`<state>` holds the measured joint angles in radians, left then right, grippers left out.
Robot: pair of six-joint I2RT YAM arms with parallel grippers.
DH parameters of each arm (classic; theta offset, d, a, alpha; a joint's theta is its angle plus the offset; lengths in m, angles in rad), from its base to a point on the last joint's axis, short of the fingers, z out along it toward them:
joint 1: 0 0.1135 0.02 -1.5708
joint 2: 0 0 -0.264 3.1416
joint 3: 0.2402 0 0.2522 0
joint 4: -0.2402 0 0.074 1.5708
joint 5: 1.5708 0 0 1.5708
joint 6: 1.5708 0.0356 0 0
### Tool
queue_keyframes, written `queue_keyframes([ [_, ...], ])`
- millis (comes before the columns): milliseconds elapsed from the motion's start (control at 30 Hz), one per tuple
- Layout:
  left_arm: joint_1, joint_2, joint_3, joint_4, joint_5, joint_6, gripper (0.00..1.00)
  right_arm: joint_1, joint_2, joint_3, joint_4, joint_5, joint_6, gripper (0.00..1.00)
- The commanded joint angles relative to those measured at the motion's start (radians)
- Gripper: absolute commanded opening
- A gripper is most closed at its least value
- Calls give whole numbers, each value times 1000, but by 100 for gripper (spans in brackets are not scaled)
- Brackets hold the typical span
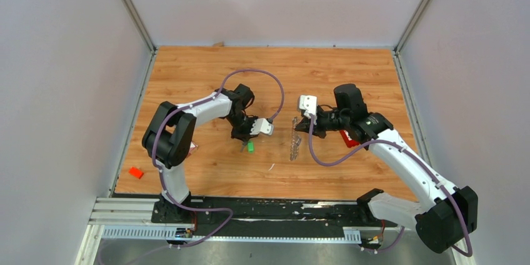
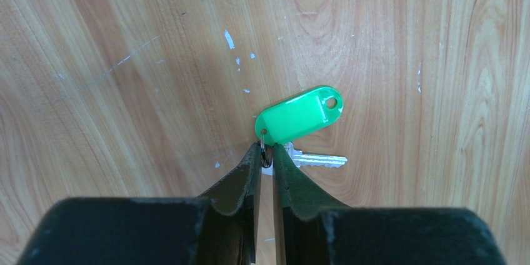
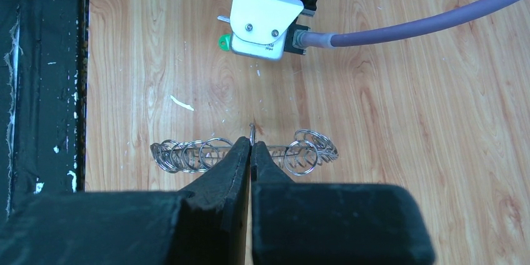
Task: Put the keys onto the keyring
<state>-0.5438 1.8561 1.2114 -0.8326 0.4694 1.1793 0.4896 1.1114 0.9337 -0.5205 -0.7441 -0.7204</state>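
The green key has a green plastic tag [image 2: 300, 115] and a silver blade [image 2: 319, 160], and it lies on the wood table. My left gripper [image 2: 267, 155] is closing on the small split ring that joins the tag and the blade. In the top view this gripper [image 1: 245, 140] is just above the tag [image 1: 250, 147]. The keyring [image 3: 187, 154] is a silver ring seen edge-on, strung with many small silver loops. My right gripper [image 3: 251, 143] is shut on its middle, and the top view [image 1: 299, 126] shows the keyring [image 1: 295, 145] a short way right of the green key. The blue key is out of view.
A red block [image 1: 135, 172] lies at the table's near left edge. Another red object [image 1: 349, 139] shows under my right arm. The left wrist's white camera housing [image 3: 262, 24] and purple cable [image 3: 431, 21] are in front of my right gripper. A black rail [image 1: 262, 210] runs along the near edge.
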Motion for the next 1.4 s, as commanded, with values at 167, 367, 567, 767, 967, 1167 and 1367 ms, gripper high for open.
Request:
queue_keyframes([
  [167,-7,-1,10,-4,-19,-4,13,-2,-1,17,25,-45,-14,0],
  [367,-7,8,22,-22,-21,-4,5,-1,-1,17,25,-46,-14,0],
  [567,-7,-22,26,-27,-13,-9,0,-1,0,19,26,-47,-15,0],
  [767,-5,-158,-8,-15,69,-44,0,0,-22,22,38,-66,15,0],
  [967,-6,-371,-75,42,231,-161,0,1,-55,10,105,-116,100,0],
  [1167,-39,-522,-90,164,310,-377,0,42,-49,37,166,-167,190,0],
  [1367,-101,-604,-75,279,295,-533,0,92,26,112,157,-204,244,0],
])
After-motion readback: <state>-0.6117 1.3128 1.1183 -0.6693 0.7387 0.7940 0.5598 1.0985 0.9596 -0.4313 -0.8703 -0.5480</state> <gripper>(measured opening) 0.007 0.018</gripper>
